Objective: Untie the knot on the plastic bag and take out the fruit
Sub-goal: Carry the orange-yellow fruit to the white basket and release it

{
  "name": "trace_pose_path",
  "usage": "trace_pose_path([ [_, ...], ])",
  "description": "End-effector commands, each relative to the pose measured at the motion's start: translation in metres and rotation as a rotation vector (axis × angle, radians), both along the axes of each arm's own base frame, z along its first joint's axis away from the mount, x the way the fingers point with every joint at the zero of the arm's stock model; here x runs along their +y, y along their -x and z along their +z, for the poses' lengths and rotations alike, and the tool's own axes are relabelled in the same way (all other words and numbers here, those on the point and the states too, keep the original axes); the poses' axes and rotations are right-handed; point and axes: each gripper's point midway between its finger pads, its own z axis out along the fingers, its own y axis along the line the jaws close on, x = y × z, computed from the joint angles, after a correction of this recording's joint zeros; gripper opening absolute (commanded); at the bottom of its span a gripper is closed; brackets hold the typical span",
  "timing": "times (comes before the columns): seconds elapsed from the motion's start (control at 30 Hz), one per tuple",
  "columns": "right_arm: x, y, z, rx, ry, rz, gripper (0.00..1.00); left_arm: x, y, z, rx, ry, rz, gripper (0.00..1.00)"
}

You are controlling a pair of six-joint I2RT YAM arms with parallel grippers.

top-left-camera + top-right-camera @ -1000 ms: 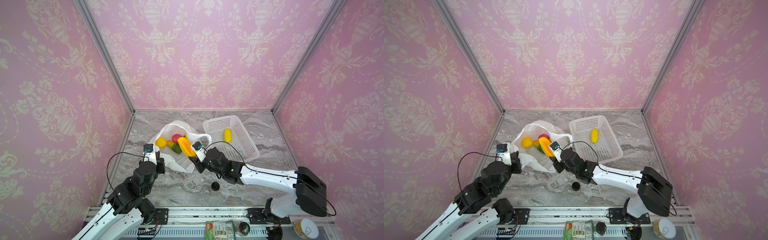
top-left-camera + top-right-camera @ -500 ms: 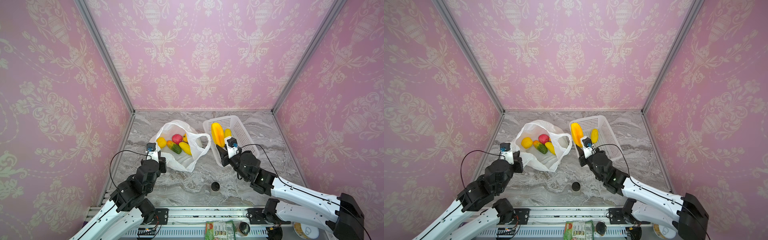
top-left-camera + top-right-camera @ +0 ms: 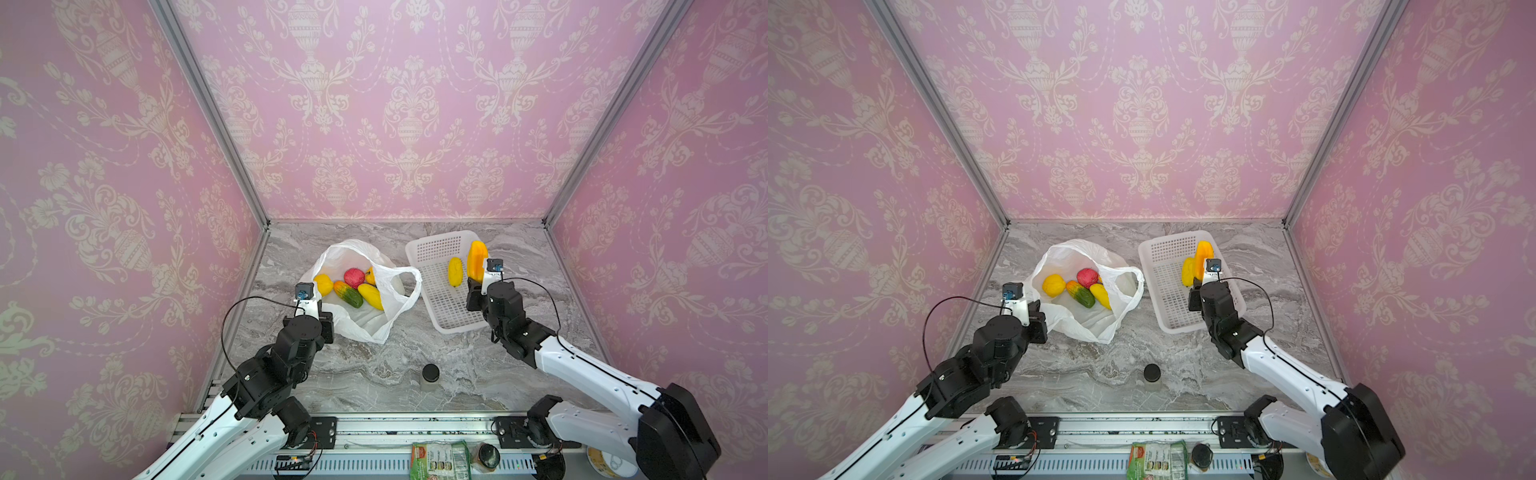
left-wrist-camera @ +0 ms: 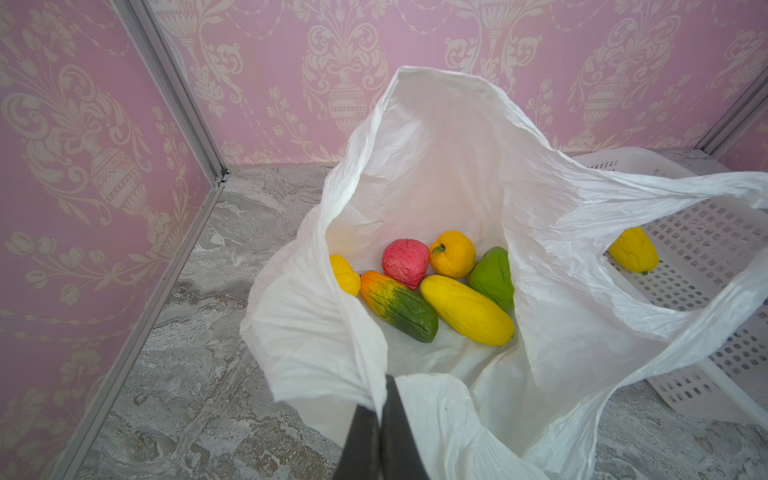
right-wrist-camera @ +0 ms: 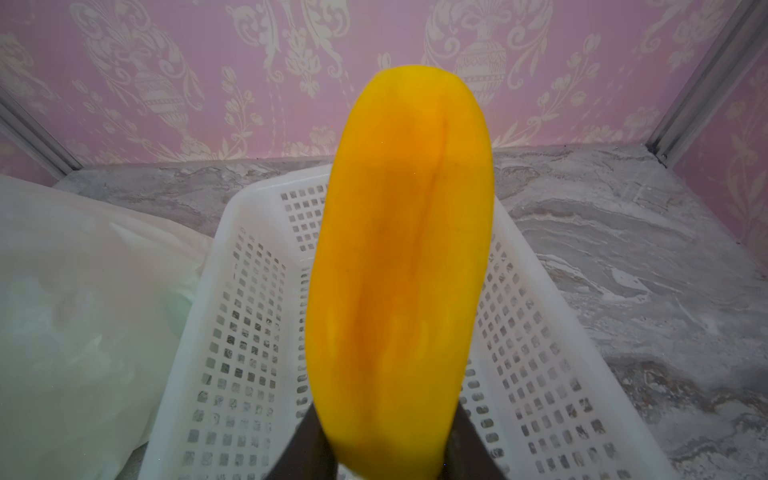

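Right end effector (image 5: 384,419) part-open, gripping the orange fruit (image 5: 399,270) by one end; long axis points straight out, basket (image 3: 440,239) below. I judge: release here. Left end effector (image 4: 379,399) pinched shut on bag (image 4: 457,166) rim, other fruit (image 4: 465,309) inside.

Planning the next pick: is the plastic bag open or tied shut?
Open. The plastic bag gapes with nothing tied across its mouth; the fruit lies exposed inside, and the left gripper, jaws shut, pinches its rim.
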Motion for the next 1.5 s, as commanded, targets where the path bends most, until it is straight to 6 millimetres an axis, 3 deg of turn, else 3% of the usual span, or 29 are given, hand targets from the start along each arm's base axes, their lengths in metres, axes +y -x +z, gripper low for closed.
trace_pose_path([
  [0.0,0.017,-0.01,-0.017,0.108,-0.046,0.043,0.16,-0.012,0.003,0.012,0.004,0.143,-0.038,0.0],
  [0.07,0.032,-0.018,-0.027,0.162,-0.035,0.096,0.16,-0.038,0.009,0.028,0.01,0.156,-0.2,0.0],
  [0.13,0.041,-0.025,-0.04,0.224,-0.011,0.124,0.16,-0.027,0.017,0.049,0.051,0.096,-0.19,0.0],
  [0.2,0.043,-0.033,-0.051,0.258,0.008,0.116,0.15,-0.022,0.022,0.056,0.08,0.059,-0.189,0.0],
  [0.3,0.041,-0.043,-0.064,0.288,0.03,0.088,0.14,-0.033,0.027,0.041,0.131,0.031,-0.265,0.0],
  [0.47,0.02,-0.053,-0.073,0.328,0.018,0.003,0.15,-0.03,0.044,0.0,0.24,-0.004,-0.303,0.0],
  [0.73,-0.007,-0.062,-0.095,0.393,0.077,-0.08,0.15,-0.024,0.054,0.018,0.125,0.079,-0.324,0.0],
  [0.87,-0.014,-0.064,-0.097,0.407,0.07,-0.103,0.26,-0.016,0.048,0.014,0.157,0.059,-0.257,0.0],
  [0.97,-0.018,-0.065,-0.098,0.418,0.075,-0.118,0.42,-0.009,0.046,0.016,0.161,0.074,-0.207,0.0],
  [1.0,-0.018,-0.066,-0.098,0.416,0.073,-0.119,0.53,-0.007,0.046,0.016,0.157,0.074,-0.196,0.0],
  [1.07,-0.016,-0.067,-0.094,0.404,0.064,-0.105,0.66,-0.001,0.045,0.018,0.147,0.092,-0.159,0.0],
  [1.2,-0.014,-0.067,-0.078,0.36,0.049,-0.082,0.8,-0.015,0.042,0.015,0.141,0.15,-0.199,0.0],
  [1.3,-0.011,-0.063,-0.058,0.308,0.033,-0.056,0.81,-0.001,0.03,0.005,0.13,0.096,-0.092,0.0],
  [1.37,-0.007,-0.058,-0.039,0.242,0.0,-0.029,0.8,-0.016,0.021,-0.01,0.122,0.107,-0.129,0.0],
  [1.43,0.002,-0.048,-0.018,0.17,-0.034,0.016,0.78,-0.033,0.014,-0.039,0.136,0.097,-0.193,0.0],
  [1.47,0.007,-0.041,-0.006,0.13,-0.043,0.041,0.75,-0.032,0.012,-0.047,0.15,0.078,-0.175,0.0],
])
